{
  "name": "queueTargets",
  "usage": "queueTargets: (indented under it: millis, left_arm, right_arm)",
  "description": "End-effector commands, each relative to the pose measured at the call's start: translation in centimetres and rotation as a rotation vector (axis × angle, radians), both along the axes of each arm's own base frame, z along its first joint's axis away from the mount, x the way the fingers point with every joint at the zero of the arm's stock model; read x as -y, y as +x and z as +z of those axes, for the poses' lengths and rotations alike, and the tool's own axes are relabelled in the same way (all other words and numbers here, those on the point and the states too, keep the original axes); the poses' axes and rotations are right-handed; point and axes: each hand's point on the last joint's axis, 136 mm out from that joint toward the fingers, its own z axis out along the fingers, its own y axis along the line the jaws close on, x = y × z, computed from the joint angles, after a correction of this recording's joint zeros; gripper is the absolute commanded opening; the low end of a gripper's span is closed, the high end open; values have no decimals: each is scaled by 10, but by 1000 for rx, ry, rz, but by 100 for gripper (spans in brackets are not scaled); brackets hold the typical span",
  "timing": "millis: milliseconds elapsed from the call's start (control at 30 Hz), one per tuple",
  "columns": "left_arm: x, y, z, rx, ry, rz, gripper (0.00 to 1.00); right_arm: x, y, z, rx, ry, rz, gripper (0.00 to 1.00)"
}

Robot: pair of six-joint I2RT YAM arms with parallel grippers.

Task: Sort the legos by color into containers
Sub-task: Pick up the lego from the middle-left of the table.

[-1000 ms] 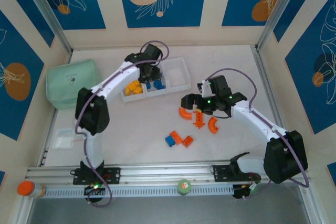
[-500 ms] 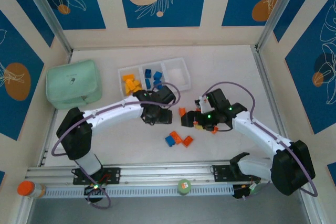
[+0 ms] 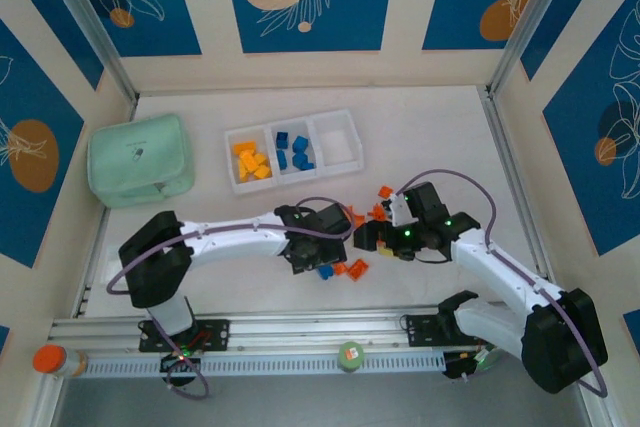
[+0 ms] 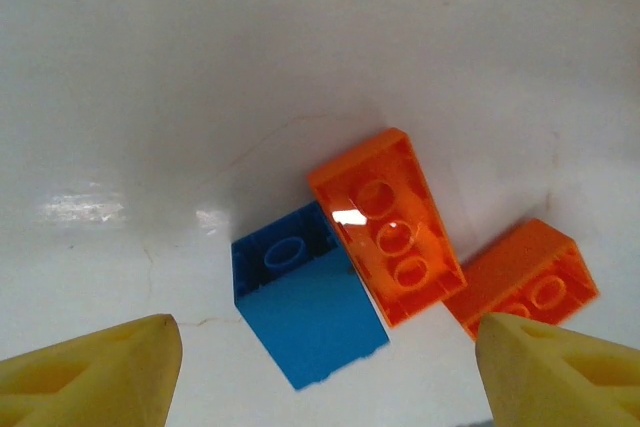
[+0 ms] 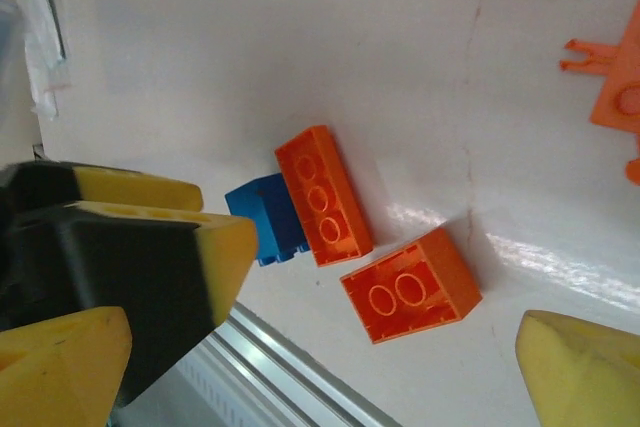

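A blue lego (image 4: pixel 305 307) lies on the white table against a long red-orange lego (image 4: pixel 385 222), with a shorter red-orange lego (image 4: pixel 520 277) beside them. My left gripper (image 4: pixel 325 387) hangs open over the blue one, its fingers on either side and apart from it. In the top view the left gripper (image 3: pixel 318 252) is over this cluster (image 3: pixel 340 269), and the open, empty right gripper (image 3: pixel 368 239) is just right of it. The right wrist view shows the same blue lego (image 5: pixel 265 217) and red-orange legos (image 5: pixel 410 287). The containers (image 3: pixel 345 127) hold yellow-orange (image 3: pixel 250 162) and blue legos (image 3: pixel 292 152).
More red-orange pieces (image 3: pixel 358 215) lie behind the two grippers. A mint-green pouch (image 3: pixel 140 159) sits at the back left. The metal rail (image 3: pixel 300 332) runs along the near edge, close to the cluster, with an orange-lidded jar (image 3: pixel 48 357) and a green object (image 3: pixel 350 354) on it.
My left arm swung from the tray down to the front cluster, and its jaws widened. The right gripper drifted toward the near edge, closer to the same cluster, staying open.
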Motion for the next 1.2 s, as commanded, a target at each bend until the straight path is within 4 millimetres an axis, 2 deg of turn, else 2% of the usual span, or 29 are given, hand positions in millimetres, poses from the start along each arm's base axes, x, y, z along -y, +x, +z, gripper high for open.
queueTargets:
  millis: [0, 233, 533, 767, 900, 1000, 1100, 1167]
  left_arm:
    - [-3, -1, -12, -20, 32, 93, 76]
    - [-8, -8, -28, -52, 67, 116, 65]
    - [-25, -14, -29, -48, 104, 122, 48]
    - [-29, -16, -29, -42, 97, 113, 35]
    - [-34, -13, -19, -10, 103, 102, 30]
    - [-38, -3, -3, 42, 93, 82, 29]
    - [-47, 17, 20, 104, 106, 50, 29]
    - [-54, 38, 38, 152, 119, 14, 29]
  right_arm:
    - [-1, -3, 6, 1, 53, 2, 99]
    - [2, -2, 4, -5, 65, -2, 99]
    - [2, 1, 2, -11, 73, -13, 99]
    - [0, 3, 1, -24, 79, -6, 99]
    - [-1, 5, 8, -9, 81, 0, 99]
    - [-2, 8, 14, 12, 73, 5, 99]
    - [-4, 15, 25, 37, 75, 13, 99]
    - [-6, 21, 33, 56, 81, 18, 99]
